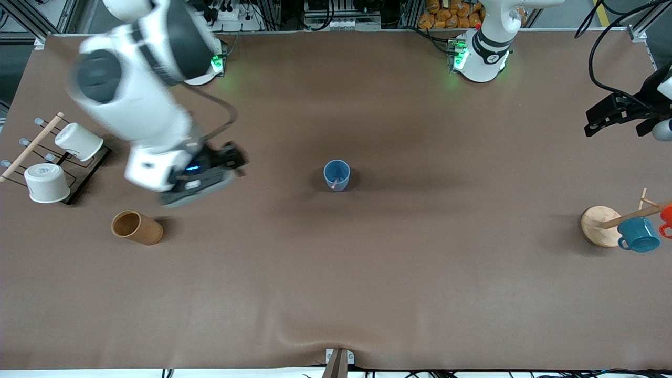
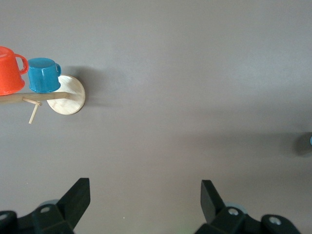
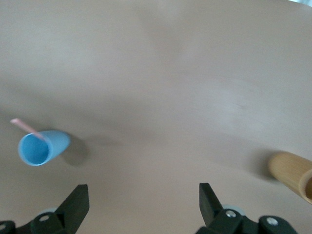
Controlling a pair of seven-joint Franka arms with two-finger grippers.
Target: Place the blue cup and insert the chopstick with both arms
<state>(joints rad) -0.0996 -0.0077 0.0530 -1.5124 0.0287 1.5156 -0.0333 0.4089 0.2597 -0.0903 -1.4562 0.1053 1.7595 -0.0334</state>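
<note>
The blue cup [image 1: 336, 175] stands upright at the middle of the table with the thin pinkish chopstick [image 1: 334, 184] leaning inside it. In the right wrist view the cup [image 3: 43, 146] shows with the chopstick [image 3: 27, 127] sticking out of its mouth. My right gripper [image 1: 239, 161] is open and empty above the table, between the cup and the right arm's end; in its own view it [image 3: 144, 197] holds nothing. My left gripper [image 1: 590, 122] is open and empty over the left arm's end of the table, and its own view [image 2: 144, 195] shows bare table between the fingers.
A brown cylindrical holder [image 1: 137, 227] stands upright near the right arm's end. Two white cups [image 1: 79, 142] sit on a rack there. A wooden mug stand [image 1: 598, 226] with a teal mug [image 1: 638, 234] and an orange mug [image 1: 667, 215] is at the left arm's end.
</note>
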